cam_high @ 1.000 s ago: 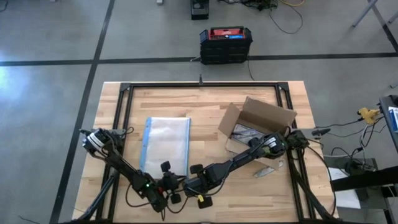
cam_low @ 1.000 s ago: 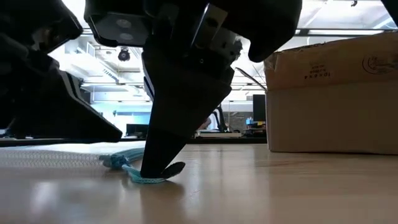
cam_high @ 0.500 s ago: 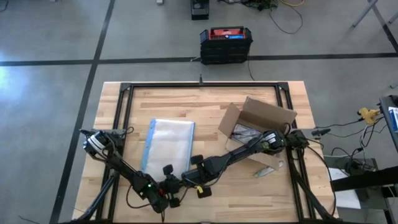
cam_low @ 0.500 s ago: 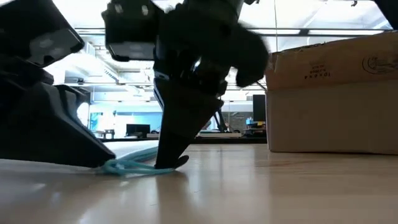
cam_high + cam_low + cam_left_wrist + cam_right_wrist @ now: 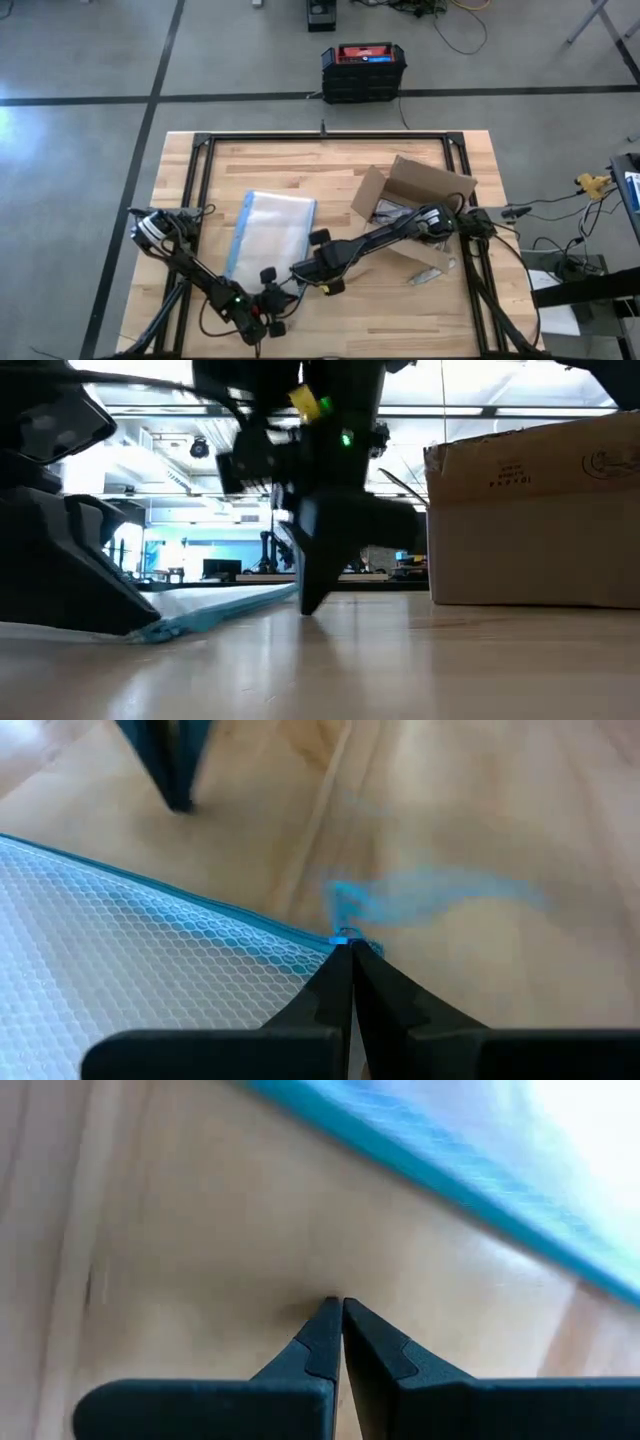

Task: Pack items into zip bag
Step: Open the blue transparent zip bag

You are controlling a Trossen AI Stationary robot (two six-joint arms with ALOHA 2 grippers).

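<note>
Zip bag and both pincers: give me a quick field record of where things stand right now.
zip bag: flat on the table, left of the cardboard box
left pincer: shut on the bag's blue corner
right pincer: shut, empty, tips at bare wood just off the bag's blue edge
items: none seen in the bag

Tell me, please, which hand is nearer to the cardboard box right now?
The right hand. It sits near the bag's lower corner, between the bag and the cardboard box. The left hand is lower, pinching the bag's blue corner, farther from the box.
</note>
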